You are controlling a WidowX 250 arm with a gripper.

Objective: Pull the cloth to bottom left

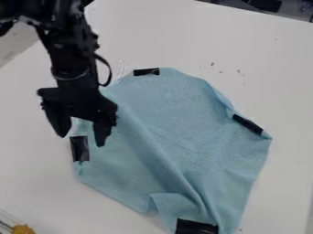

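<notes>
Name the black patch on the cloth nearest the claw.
The leftmost patch, by the claw; the top one, right one and bottom one lie farther off.

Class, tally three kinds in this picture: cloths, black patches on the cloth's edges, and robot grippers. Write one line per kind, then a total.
Blue cloth: 1
Black patches: 4
Black gripper: 1
Total: 6

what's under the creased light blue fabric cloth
The creased light blue fabric cloth lies on a flat white table; anything else beneath is covered and cannot be seen.
</notes>
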